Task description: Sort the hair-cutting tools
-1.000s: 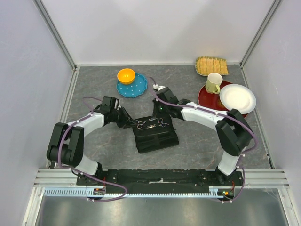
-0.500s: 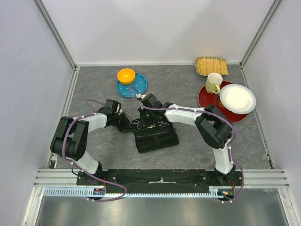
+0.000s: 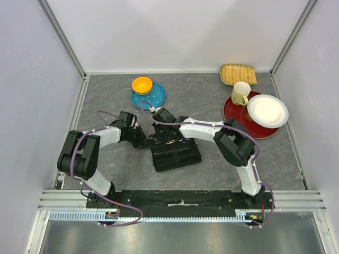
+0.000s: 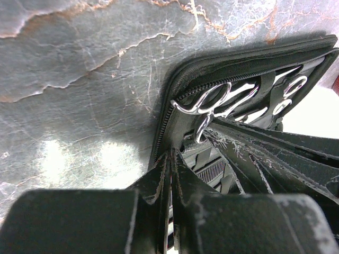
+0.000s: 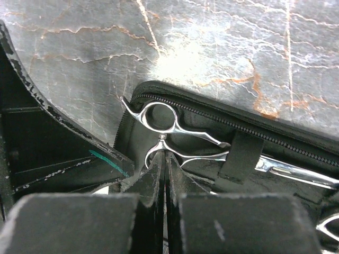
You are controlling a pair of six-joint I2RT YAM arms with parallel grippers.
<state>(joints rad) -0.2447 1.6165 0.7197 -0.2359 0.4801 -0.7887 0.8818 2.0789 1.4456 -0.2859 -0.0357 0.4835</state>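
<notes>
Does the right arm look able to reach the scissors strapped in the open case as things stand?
Likely yes: its fingers are shut at the scissors' handle, nothing between, though a strap crosses the blades.

Left claw (image 4: pixel 170 156) and right claw (image 5: pixel 163 154) crowd one corner of the case (image 3: pixel 177 156); open table (image 3: pixel 127 165) lies alongside.

Grey marbled counter (image 3: pixel 212 106). Lying directly on it: open black zip case (image 3: pixel 177 156) centre, nearest me; blue dotted plate (image 3: pixel 157 98) far left of centre; red plate (image 3: pixel 231 110) and woven yellow mat (image 3: pixel 238 74) to my far right.
</notes>
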